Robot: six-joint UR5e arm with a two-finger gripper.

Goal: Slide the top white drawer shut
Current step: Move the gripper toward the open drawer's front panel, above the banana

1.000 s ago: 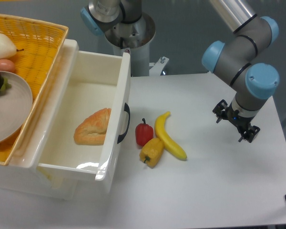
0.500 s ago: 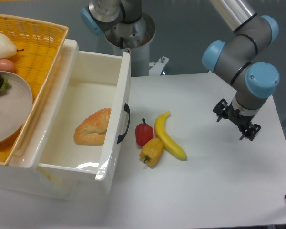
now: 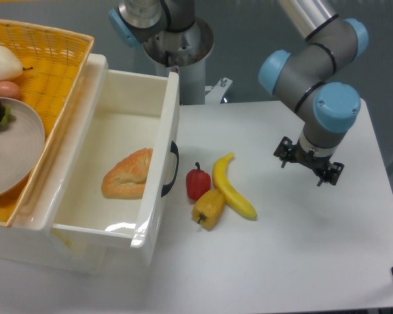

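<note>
Drawer front first: the top white drawer (image 3: 118, 163) stands pulled fully out at the left, a croissant (image 3: 128, 174) lying inside, its black handle (image 3: 169, 169) facing right toward the table (image 3: 314, 255). Just beside that handle sit a red pepper (image 3: 198, 183), a yellow pepper (image 3: 209, 208) and a banana (image 3: 232, 186), so I judge my push should meet the front panel above them, square on, driving straight left. Farther right my gripper (image 3: 308, 166) hangs empty, fingers apart, well away from the drawer. Far left, a yellow basket (image 3: 49, 59) tops the cabinet.
</note>
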